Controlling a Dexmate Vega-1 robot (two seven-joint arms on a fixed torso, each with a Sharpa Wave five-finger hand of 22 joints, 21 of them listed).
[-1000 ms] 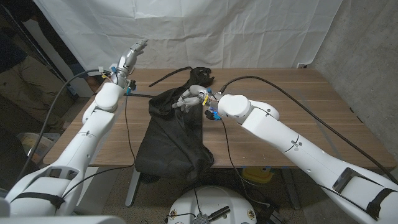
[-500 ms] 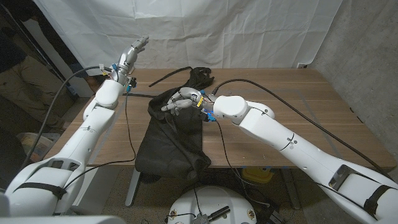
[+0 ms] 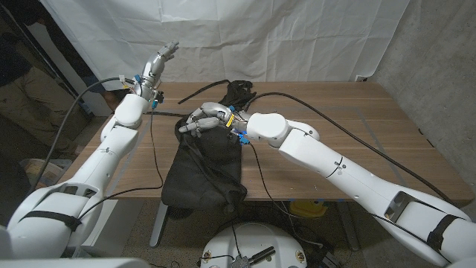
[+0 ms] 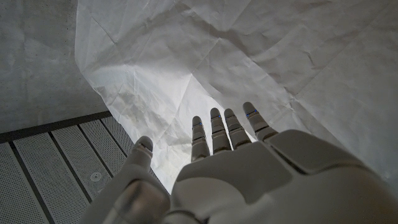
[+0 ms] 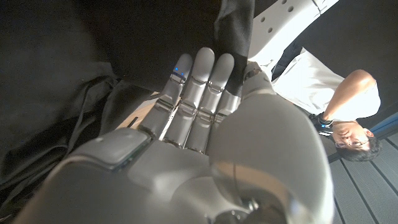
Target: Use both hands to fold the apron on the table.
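The black apron (image 3: pixel 208 160) lies crumpled on the wooden table (image 3: pixel 335 119), its lower part hanging over the front edge and a bunched end (image 3: pixel 240 92) near the back. My right hand (image 3: pixel 204 119) is over the apron's upper left part, fingers bent and closed on the dark cloth (image 5: pixel 74 106), as the right hand (image 5: pixel 193 93) also shows in the right wrist view. It holds a fold of the apron. My left hand (image 3: pixel 159 61) is raised above the table's back left corner, fingers apart and holding nothing; the left hand (image 4: pixel 236 162) faces the white backdrop.
A black apron strap (image 3: pixel 199 91) trails towards the back left. A thick black cable (image 3: pixel 349 119) crosses the table's right half. A white sheet (image 3: pixel 260 37) hangs behind. A person (image 5: pixel 348 118) stands off to the left side, also at the picture's left edge (image 3: pixel 18 82).
My right hand has moved left across the apron's upper part, from near its middle to its left edge. The left hand has stayed raised.
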